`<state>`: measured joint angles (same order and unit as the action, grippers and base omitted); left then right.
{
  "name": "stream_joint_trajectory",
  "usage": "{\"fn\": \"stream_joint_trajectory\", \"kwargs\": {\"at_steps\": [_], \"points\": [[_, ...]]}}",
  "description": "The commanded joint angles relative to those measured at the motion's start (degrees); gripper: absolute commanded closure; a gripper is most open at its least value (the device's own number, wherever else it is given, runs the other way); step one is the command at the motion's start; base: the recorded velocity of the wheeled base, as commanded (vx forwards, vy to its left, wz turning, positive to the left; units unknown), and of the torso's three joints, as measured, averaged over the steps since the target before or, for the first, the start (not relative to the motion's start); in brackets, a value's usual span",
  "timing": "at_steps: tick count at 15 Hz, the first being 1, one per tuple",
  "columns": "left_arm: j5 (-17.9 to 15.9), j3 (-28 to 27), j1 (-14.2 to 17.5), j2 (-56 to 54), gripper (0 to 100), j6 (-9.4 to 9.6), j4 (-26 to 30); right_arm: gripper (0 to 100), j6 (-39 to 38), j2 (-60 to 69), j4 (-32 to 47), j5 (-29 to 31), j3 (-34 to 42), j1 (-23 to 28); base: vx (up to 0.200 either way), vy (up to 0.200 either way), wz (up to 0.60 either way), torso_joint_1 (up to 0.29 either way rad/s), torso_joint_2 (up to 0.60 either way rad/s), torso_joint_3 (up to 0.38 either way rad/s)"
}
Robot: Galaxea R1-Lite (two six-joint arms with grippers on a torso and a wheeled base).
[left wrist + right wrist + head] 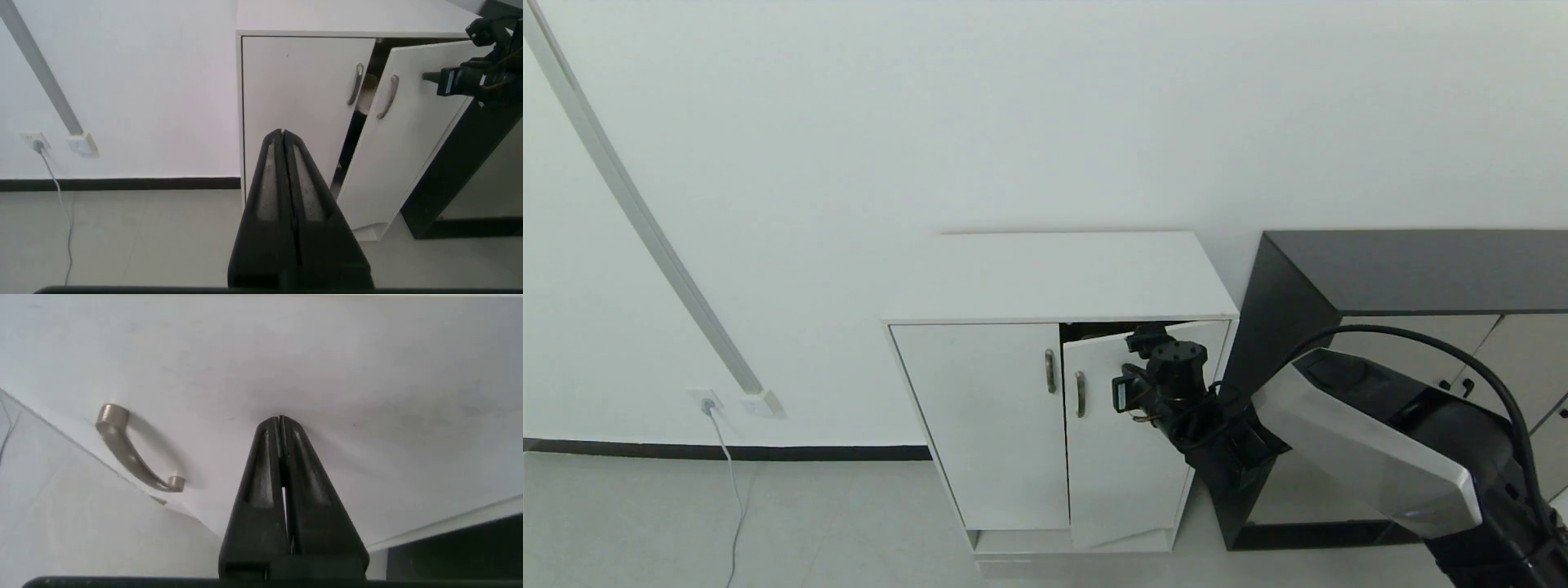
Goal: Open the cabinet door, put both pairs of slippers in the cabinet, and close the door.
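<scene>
My right gripper (280,423), pinched closed and empty, is at the ajar cabinet door (1123,457) (near its top edge).

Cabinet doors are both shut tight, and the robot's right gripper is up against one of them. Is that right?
Not quite. Only the left door of the cabinet is shut. The right door stands slightly ajar, with a dark gap along its top edge, as the head view shows. The right gripper is indeed up against one of them, the right door.
</scene>
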<state>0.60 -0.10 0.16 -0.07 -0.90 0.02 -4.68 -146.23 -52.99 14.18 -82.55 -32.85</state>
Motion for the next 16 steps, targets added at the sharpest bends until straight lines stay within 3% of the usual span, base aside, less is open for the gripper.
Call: {"fn": "stream_joint_trajectory", "kwargs": {"at_steps": [1,16], "points": [[0.0,0.0,0.0,0.1,100,0.02,0.1,100,0.0,-1.7,0.1,-0.5,-2.3,0.6,0.000,0.000,0.00,0.000,0.00,0.000],[0.0,0.0,0.0,0.1,100,0.02,0.0,100,0.3,-4.2,0.3,-0.5,-7.3,1.5,0.000,0.000,0.00,0.000,0.00,0.000]]}}
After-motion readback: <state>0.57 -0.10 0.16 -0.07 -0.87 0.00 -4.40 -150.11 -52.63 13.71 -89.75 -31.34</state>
